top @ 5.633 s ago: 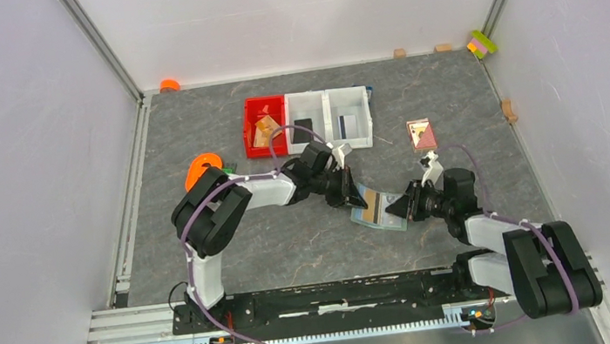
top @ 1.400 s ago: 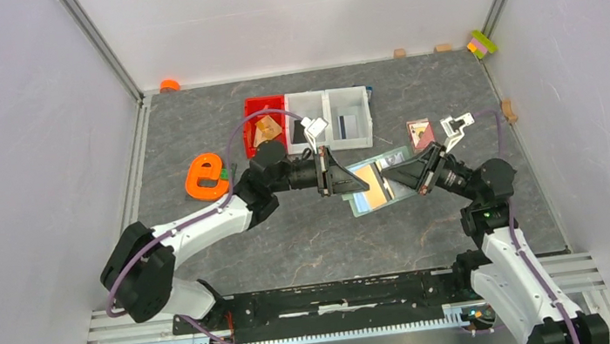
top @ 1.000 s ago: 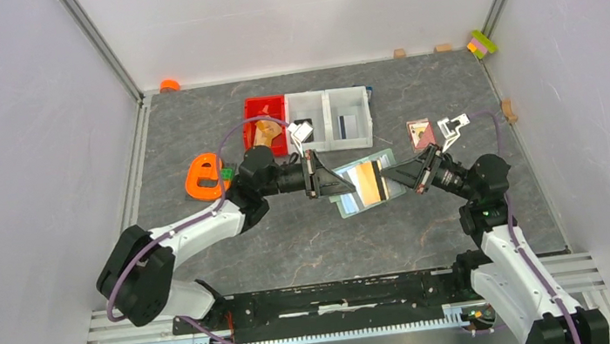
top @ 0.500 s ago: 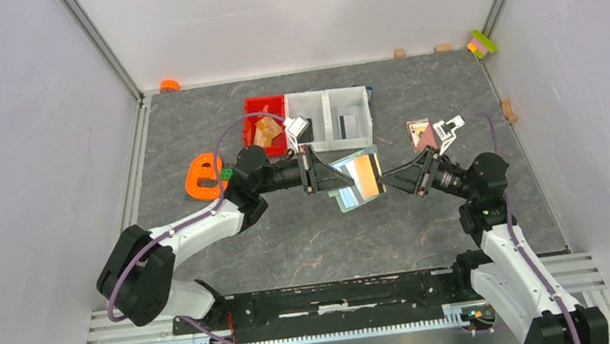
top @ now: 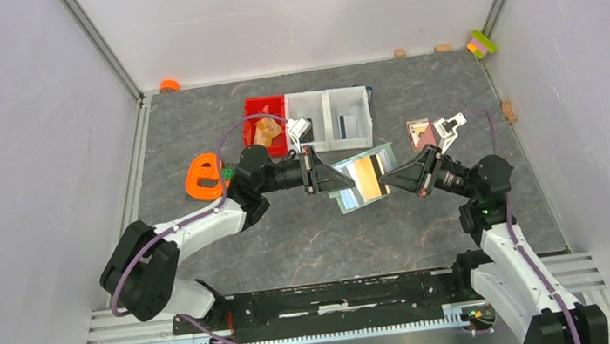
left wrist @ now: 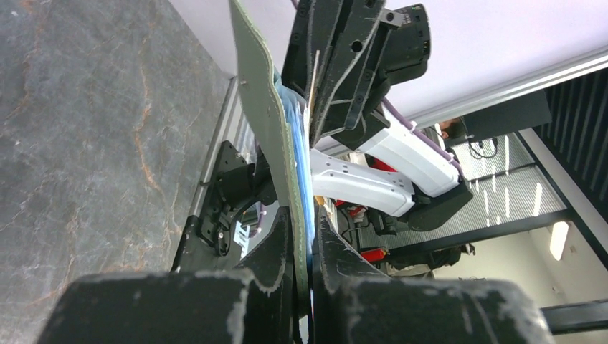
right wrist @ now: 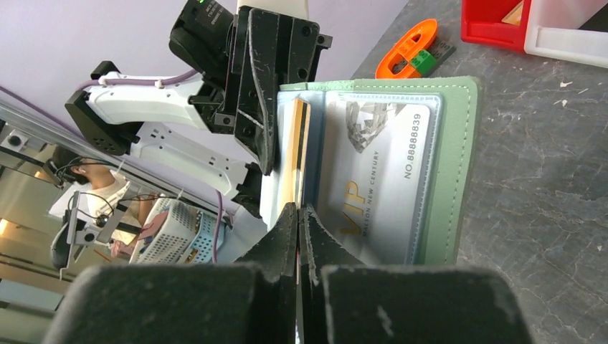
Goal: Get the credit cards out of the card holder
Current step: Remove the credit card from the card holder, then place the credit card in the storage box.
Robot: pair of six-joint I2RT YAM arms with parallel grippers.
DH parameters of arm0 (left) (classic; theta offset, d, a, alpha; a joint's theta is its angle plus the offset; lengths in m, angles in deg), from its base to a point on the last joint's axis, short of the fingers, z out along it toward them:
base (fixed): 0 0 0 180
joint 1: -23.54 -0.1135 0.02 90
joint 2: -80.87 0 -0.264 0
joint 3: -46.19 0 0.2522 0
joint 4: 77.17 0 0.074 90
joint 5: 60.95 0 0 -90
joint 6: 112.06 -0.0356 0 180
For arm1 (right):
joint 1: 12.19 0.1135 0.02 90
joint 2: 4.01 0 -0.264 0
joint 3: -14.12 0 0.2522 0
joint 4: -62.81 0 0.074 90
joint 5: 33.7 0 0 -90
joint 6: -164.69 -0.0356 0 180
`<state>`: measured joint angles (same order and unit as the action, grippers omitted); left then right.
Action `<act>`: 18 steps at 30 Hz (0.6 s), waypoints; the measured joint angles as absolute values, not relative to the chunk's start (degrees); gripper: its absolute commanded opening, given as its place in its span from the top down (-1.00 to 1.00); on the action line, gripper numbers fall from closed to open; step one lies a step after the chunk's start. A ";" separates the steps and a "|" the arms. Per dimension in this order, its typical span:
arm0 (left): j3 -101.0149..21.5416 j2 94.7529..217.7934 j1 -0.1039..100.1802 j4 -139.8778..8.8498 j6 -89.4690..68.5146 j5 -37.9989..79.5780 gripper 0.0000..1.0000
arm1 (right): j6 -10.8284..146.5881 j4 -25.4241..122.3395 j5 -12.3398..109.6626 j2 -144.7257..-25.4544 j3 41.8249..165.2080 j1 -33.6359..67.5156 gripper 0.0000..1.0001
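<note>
Above table [top: 293, 244]: card holder [right wrist: 459, 172] clamped in left hand [left wrist: 302, 229], cards [right wrist: 373, 186] inside; right hand [right wrist: 297, 211] pinching tan-gold card [right wrist: 292, 158].

Open sage-green card holder [right wrist: 459, 165] with grey VIP card [right wrist: 373, 179] in clear pocket; right gripper [right wrist: 297, 210] pinches the tan-gold card [right wrist: 293, 143] edge, left gripper [right wrist: 268, 154] clamps the holder's left side.

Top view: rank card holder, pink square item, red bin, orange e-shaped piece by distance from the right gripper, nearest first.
1. card holder, at the right gripper's fingertips, mid-table.
2. pink square item, right side, toward the back.
3. red bin, back, left of centre.
4. orange e-shaped piece, far left.
</note>
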<state>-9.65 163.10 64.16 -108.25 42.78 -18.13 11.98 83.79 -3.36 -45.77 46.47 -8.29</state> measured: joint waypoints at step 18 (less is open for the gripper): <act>-12.17 153.25 52.03 -65.50 24.47 -12.51 0.96 | 32.94 60.52 9.45 -53.26 53.82 -8.07 1.00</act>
<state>-12.17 153.25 52.03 -65.50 24.47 -12.51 32.94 60.52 9.45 -53.26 53.82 -8.07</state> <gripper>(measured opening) 0.091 0.004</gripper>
